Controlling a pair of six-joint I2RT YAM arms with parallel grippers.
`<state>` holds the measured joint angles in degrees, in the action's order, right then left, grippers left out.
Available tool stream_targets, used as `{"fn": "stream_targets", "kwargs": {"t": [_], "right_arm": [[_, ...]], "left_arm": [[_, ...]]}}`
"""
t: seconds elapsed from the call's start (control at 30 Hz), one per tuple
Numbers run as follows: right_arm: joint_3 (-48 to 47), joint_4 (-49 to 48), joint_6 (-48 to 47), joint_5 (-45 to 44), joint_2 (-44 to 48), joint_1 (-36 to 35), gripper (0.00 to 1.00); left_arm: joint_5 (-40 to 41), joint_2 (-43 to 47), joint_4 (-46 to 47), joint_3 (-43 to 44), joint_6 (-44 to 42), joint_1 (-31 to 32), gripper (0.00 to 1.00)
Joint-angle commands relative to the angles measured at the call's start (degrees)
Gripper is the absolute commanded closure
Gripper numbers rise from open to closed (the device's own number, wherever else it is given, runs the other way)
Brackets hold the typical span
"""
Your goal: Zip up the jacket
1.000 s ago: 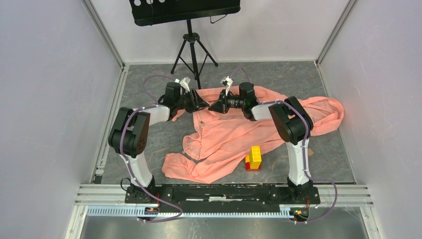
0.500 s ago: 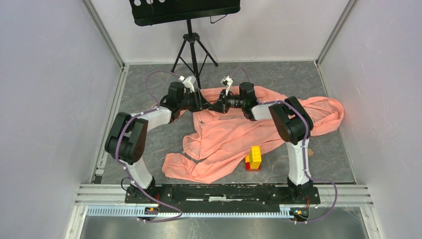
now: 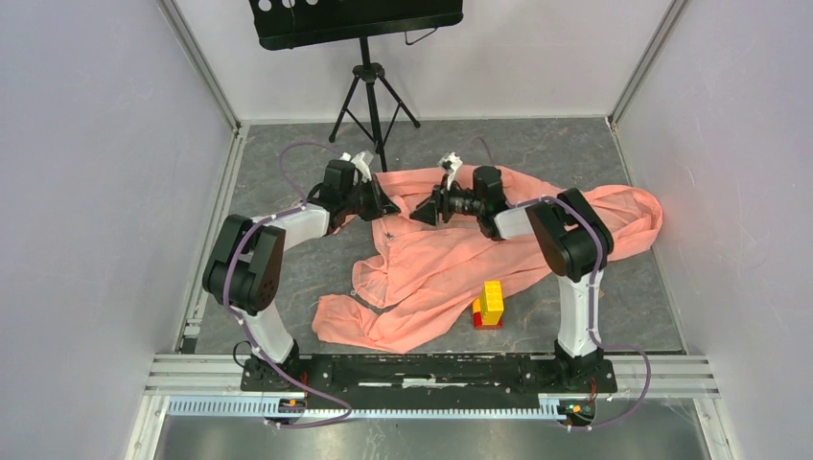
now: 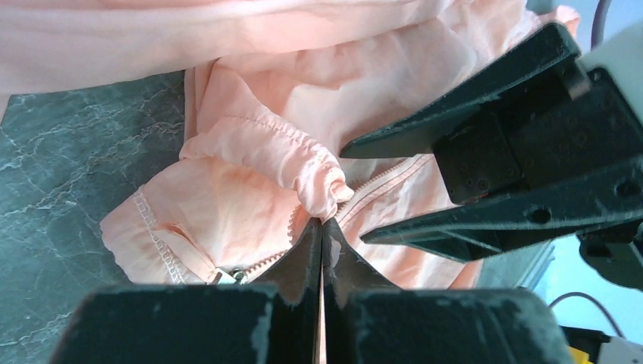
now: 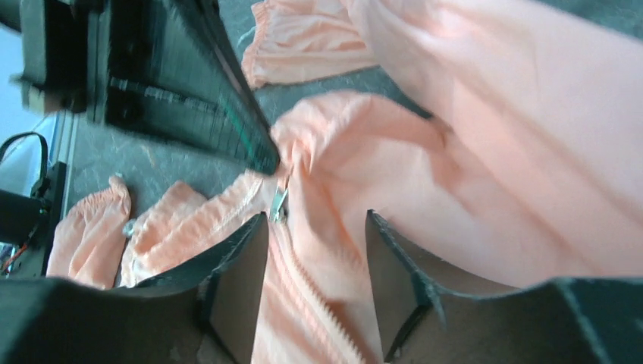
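The salmon-pink jacket (image 3: 451, 264) lies crumpled on the grey floor between both arms, its front open. My left gripper (image 3: 388, 206) is shut, its tips (image 4: 322, 221) pinching a bunched fold of the jacket (image 4: 250, 144) beside the zipper line. The metal zipper slider (image 4: 227, 274) lies just left of those tips. My right gripper (image 3: 422, 213) faces the left one and stands open (image 5: 318, 220). Between its fingers lie bare zipper teeth (image 5: 326, 318), and the slider (image 5: 278, 203) sits just off the left fingertip, touching neither finger.
A yellow-and-red block stack (image 3: 490, 305) stands at the jacket's near edge, right of centre. A black tripod stand (image 3: 372, 96) rises at the back, just behind the two grippers. Grey walls close in on the left and right.
The left gripper closed on the jacket fold by the zipper. The right gripper opened, letting go of the fabric, and drew back a little to the right.
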<state>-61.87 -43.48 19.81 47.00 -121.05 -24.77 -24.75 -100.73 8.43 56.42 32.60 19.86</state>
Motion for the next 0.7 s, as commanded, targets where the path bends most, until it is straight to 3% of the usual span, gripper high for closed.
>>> {"fn": "stream_targets", "kwargs": {"t": [0.0,0.1,0.2,0.33,0.5,0.67], "right_arm": [[6.5,-4.8,-4.4,-2.1,8.7,1.0,0.4],[9.5,-5.9,-4.8,-3.1,10.7,1.0,0.38],[13.5,-10.9,1.6,-5.9,12.2,1.0,0.37],[21.4,-22.1,17.7,-11.6,14.9,1.0,0.33],[30.3,-47.7,44.0,-18.4,12.7,-1.1,0.29],[30.5,-52.4,50.4,-23.3,8.3,-3.3,0.28]], "left_arm": [[-6.8,-0.6,2.3,1.8,7.6,-2.3,0.98],[-12.2,-0.6,5.1,1.4,12.8,-3.4,0.98],[-15.5,-0.8,13.9,-1.9,21.1,-4.0,0.98],[-17.8,-2.7,29.8,-6.6,34.2,-4.8,0.98],[-18.2,-5.3,44.7,-9.9,46.3,-4.9,0.98],[-18.0,-5.8,54.9,-12.8,54.1,-4.8,0.98]]}}
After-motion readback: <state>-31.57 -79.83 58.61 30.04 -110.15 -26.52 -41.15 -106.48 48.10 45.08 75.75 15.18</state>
